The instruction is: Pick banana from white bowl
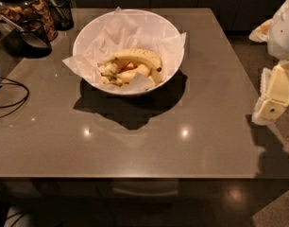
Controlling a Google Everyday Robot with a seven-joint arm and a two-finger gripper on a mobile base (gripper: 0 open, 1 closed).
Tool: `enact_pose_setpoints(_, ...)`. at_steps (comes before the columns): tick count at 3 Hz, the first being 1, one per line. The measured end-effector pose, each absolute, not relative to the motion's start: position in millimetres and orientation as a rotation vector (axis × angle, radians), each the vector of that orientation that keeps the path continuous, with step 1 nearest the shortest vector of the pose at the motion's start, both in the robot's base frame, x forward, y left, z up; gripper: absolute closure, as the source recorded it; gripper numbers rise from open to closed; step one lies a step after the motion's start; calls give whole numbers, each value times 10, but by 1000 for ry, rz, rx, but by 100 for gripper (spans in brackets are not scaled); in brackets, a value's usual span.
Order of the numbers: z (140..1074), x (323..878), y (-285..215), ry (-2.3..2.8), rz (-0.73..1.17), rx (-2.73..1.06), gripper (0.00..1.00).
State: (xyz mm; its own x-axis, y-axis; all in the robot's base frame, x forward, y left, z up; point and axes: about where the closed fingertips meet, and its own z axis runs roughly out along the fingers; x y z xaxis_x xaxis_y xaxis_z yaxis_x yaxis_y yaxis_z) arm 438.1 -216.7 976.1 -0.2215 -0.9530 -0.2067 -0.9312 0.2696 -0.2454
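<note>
Nothing of the job is done yet, as far as I can see from here. The banana (137, 58) lies in the white bowl (86, 38), on top of a few shorter ones, curved across the middle with crumpled paper (116, 34) tucked under it and poking out over the rim. The bowl sits toward the back of the grey tabletop (135, 141).

The gripper (272, 105) hangs off past the right edge of the tabletop, well apart from the bowl and at about its height. It carries nothing, but whether it is wide or narrow I cannot tell from this side.

So I judge the whole pick is left: swing across over the bowl, come down onto the big banana, close on it, and lift it clear of the paper and the other fruit.

A dark glass jar (26, 6) stands in the far left corner, with a black cable (14, 96) looping nearby. I can make out no brand, label or writing on anything.
</note>
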Motion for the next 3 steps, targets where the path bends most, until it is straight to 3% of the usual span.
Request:
enact_pose_setpoints(2, 9837, 4505, -1969, 2277, -62, -1717, 0)
enact_pose_setpoints(3, 10078, 5169, -1263, 2324, -38, -1666, 0)
